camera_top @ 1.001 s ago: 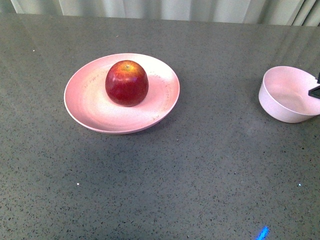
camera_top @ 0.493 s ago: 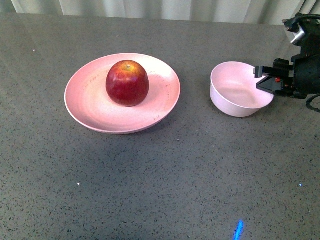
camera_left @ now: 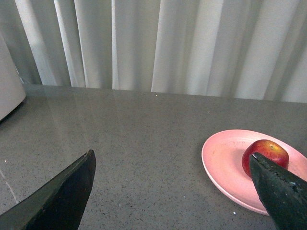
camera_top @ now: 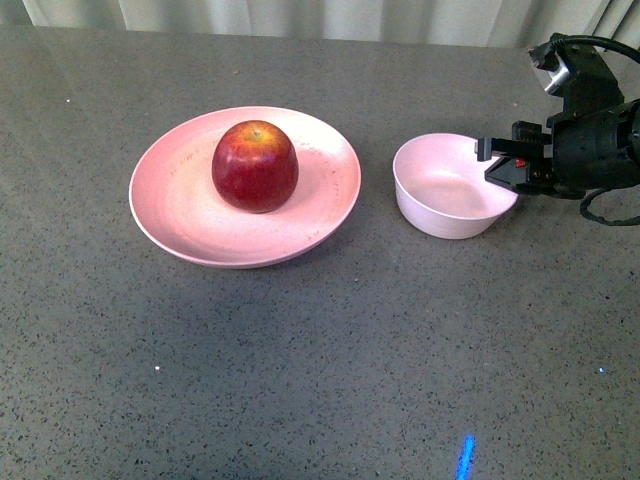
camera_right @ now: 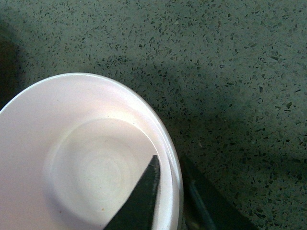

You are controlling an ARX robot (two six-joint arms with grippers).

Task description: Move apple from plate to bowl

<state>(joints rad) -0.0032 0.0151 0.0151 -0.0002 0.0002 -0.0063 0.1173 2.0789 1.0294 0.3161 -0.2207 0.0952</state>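
Apple (camera_top: 254,165) on plate (camera_top: 175,205), right pincer (camera_top: 490,160) clamped on bowl (camera_top: 440,216) rim, left pincer (camera_left: 171,156) wide.

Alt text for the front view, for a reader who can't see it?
The right gripper pinches the right rim of the small pale bowl on a grey table. Left of the bowl, a dark-red apple sits on the wide pink plate.

Above the apple (camera_top: 255,166) there is open air, so it can be reached from the top. The plate (camera_top: 180,215) has a low rim around it. A thin strip of bare table (camera_top: 320,350) lies between plate and bowl (camera_top: 440,200). The right gripper (camera_top: 488,163) sits on the bowl's right rim, one finger inside, in the way there.
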